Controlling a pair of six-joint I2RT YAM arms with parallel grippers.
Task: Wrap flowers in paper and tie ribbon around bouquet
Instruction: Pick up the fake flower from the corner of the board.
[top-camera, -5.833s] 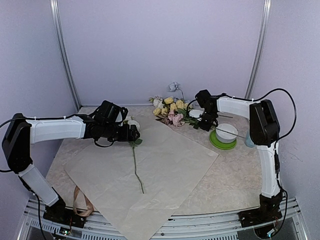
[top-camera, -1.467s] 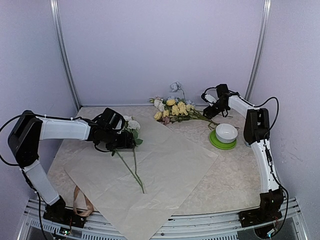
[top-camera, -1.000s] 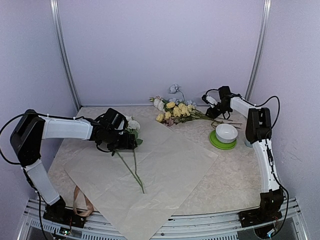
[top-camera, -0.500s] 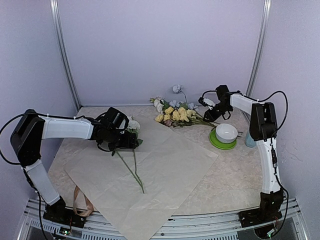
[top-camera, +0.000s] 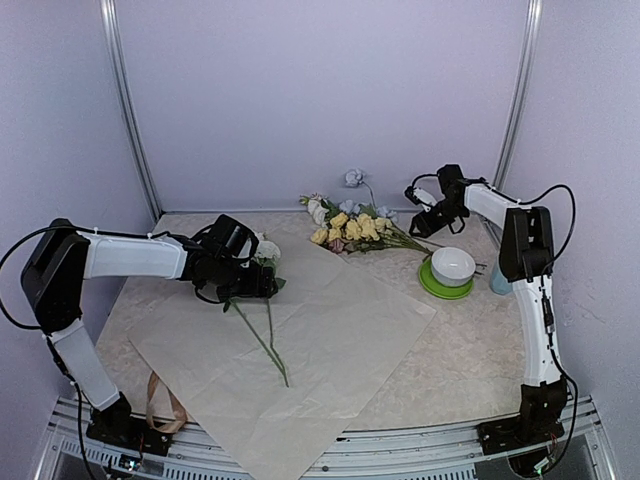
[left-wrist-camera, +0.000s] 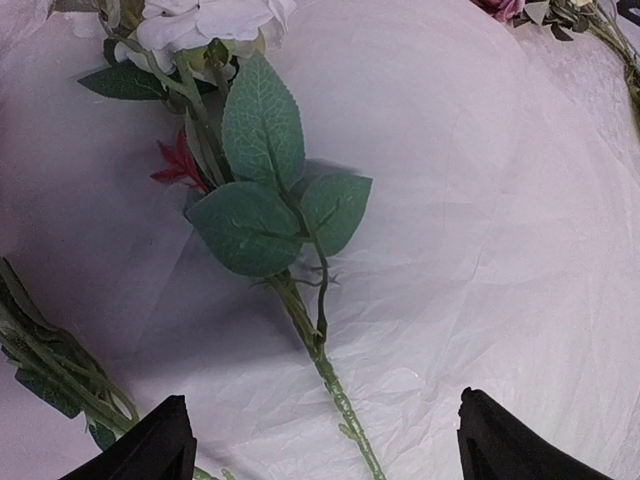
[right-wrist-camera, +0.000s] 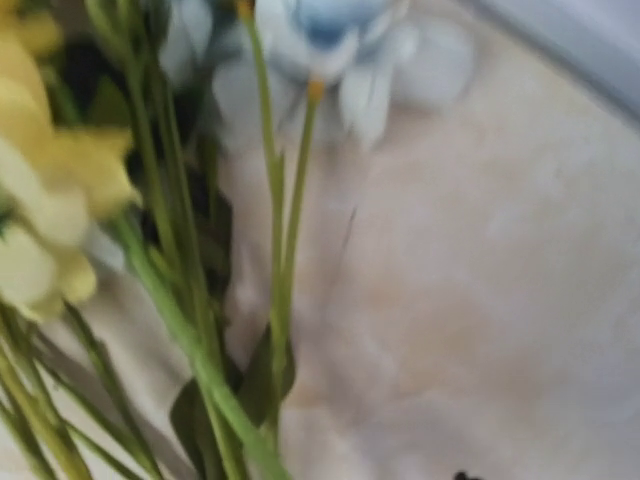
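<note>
Flowers (top-camera: 352, 224) lie bunched at back edge of surface (top-camera: 480, 350), blooms to the left, stems fanning right toward right gripper (top-camera: 428, 212). Its jaws are part open. Paper (top-camera: 340, 330) spreads diagonally across the middle w/ two flower stems (top-camera: 268, 335) lying on it. Left gripper (left-wrist-camera: 330, 445) hovers low over one stem's leaves, jaws wide apart, gripping nothing. Ribbon (top-camera: 160, 400) sits at near left corner. White bowl (top-camera: 453, 263) on green plate (top-camera: 440, 285) nr right edge.

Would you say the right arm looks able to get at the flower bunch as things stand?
Probably yes: the right gripper hangs by the stem ends of the flowers, nothing lies between, and the white bowl stands aside.
</note>
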